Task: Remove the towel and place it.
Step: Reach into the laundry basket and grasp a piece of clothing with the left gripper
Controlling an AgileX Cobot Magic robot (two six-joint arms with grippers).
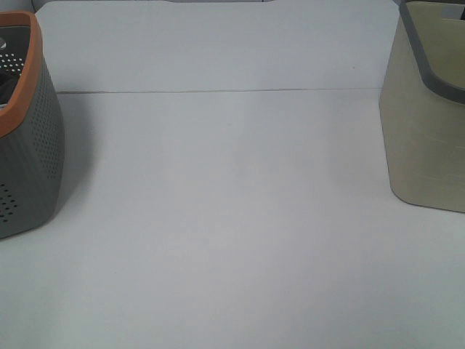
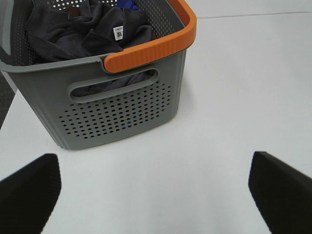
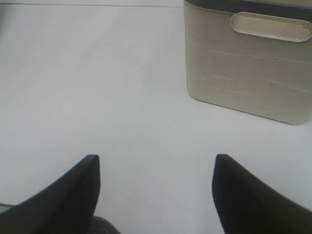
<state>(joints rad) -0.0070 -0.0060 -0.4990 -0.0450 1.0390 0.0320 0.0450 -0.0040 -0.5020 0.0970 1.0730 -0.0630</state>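
Observation:
The dark navy-grey towel (image 2: 83, 29) lies crumpled inside the grey perforated basket (image 2: 117, 109) with an orange rim; a white label shows on it. In the exterior high view the basket (image 1: 25, 153) stands at the left edge, and the towel hardly shows there. My left gripper (image 2: 153, 195) is open and empty, hovering over the white table short of the basket. My right gripper (image 3: 156, 190) is open and empty over the table, short of a beige bin (image 3: 248, 63). Neither gripper shows in the exterior high view.
The beige bin (image 1: 429, 109) with a grey rim stands at the right edge of the white table (image 1: 232, 218). A seam line crosses the table at the back. A blue cloth (image 2: 127, 5) peeks out behind the towel in the basket.

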